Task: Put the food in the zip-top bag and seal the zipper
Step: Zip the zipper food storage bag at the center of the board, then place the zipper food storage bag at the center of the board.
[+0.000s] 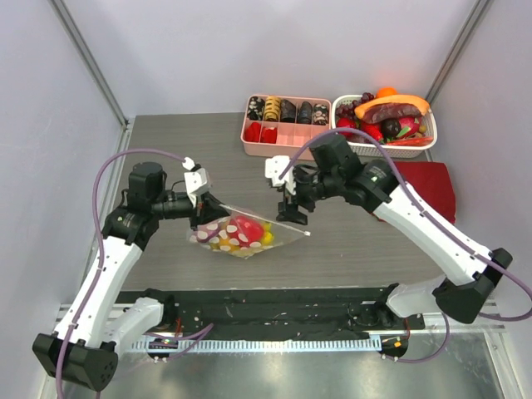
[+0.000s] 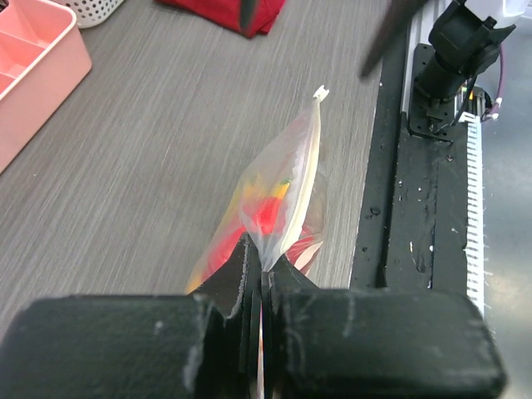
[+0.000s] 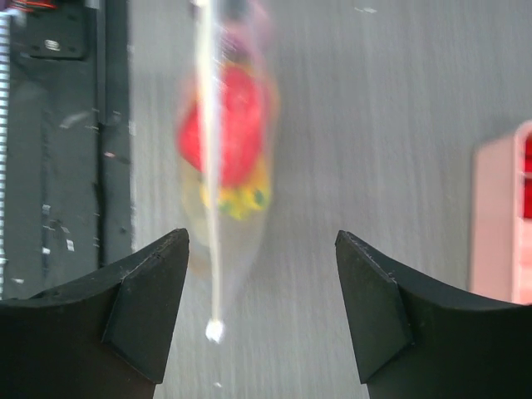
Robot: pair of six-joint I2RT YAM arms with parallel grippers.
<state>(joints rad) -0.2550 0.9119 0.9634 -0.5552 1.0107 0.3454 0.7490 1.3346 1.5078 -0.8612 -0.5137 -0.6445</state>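
The zip-top bag [image 1: 249,235] was seen just left of centre in the top view. It was a clear pouch printed with white dots, bulged by the food [image 1: 243,228]: a red piece with pink and yellow beside it. Its left end was pinched between the pressed-together fingers of the left gripper [image 2: 264,268]. The zipper [image 2: 306,166] was shown as a thin pale strip ending in a small white tab. The right gripper [image 3: 259,249] was held spread wide at the bag's right end, the blurred strip lying ungripped between its fingers.

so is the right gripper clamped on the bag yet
No, the right gripper is open, its jaws standing wide apart, with the zip-top bag unclamped in front of it.
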